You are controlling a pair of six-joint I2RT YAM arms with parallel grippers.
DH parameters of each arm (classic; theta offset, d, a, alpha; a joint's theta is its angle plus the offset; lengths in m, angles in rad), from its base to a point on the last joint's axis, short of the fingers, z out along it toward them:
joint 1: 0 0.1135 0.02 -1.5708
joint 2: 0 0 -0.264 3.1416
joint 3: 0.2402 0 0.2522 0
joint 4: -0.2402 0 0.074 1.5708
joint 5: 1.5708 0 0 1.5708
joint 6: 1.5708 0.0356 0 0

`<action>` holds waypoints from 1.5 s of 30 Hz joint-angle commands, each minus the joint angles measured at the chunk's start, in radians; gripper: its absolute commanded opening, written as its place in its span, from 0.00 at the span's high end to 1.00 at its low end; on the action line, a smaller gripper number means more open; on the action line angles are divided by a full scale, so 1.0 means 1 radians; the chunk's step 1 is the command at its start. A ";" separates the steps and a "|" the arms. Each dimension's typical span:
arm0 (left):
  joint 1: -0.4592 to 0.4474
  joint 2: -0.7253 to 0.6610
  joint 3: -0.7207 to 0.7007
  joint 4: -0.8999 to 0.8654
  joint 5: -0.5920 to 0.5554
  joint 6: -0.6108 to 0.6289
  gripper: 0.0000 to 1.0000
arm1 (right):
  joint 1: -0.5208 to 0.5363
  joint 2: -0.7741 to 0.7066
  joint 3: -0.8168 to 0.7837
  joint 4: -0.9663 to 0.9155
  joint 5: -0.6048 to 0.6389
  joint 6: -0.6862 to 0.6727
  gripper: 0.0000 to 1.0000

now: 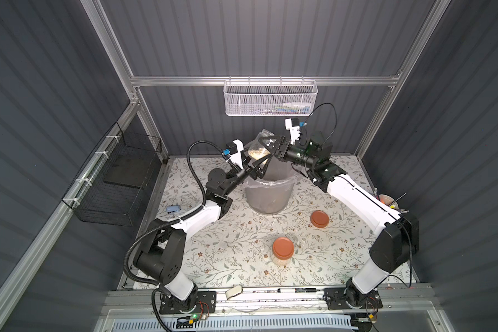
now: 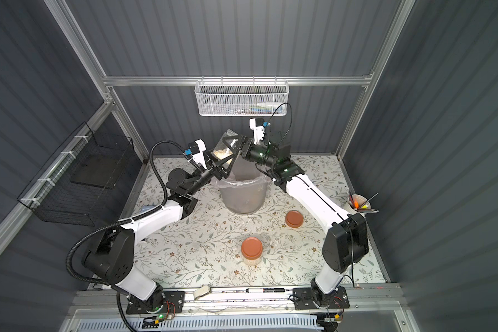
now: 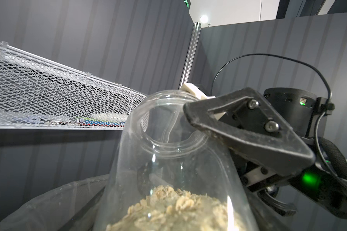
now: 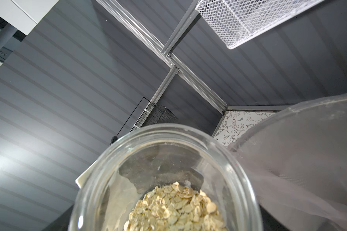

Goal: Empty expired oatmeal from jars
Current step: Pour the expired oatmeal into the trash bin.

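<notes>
Marker [image 1: 295, 290] label unreadable. Lidless clear jar [image 3: 168, 160], oatmeal [image 3: 174, 212] pooled low; left gripper [image 1: 255, 161] grasping it; right gripper [image 1: 268, 148] hold undeterminable.

Up high at the front, both top views look down and share the whole table [image 1: 227, 230]. Each wrist camera sits close on the open jar [image 3: 168, 160], tilted up at the walls [image 4: 68, 80].

My left tool [image 1: 256, 165] and right tool [image 1: 266, 147] cover much of the open jar [image 1: 258, 153] in both top views, and its base runs off the edge of both wrist views. Whether my right tool grips its neck I cannot tell. The contents of the far white basket [image 1: 269, 100] are too small to make out.
</notes>
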 commanded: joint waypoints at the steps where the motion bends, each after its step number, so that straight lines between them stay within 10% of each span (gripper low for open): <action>1: 0.001 -0.063 -0.004 0.029 -0.010 0.080 1.00 | -0.015 -0.045 0.011 0.027 0.039 -0.005 0.04; 26: 0.008 -0.262 0.047 -0.424 -0.026 0.296 1.00 | -0.059 -0.082 0.028 -0.132 0.150 -0.094 0.01; 45: 0.016 -0.017 0.699 -1.334 -0.007 0.652 1.00 | -0.187 -0.191 -0.065 -0.144 0.127 -0.117 0.01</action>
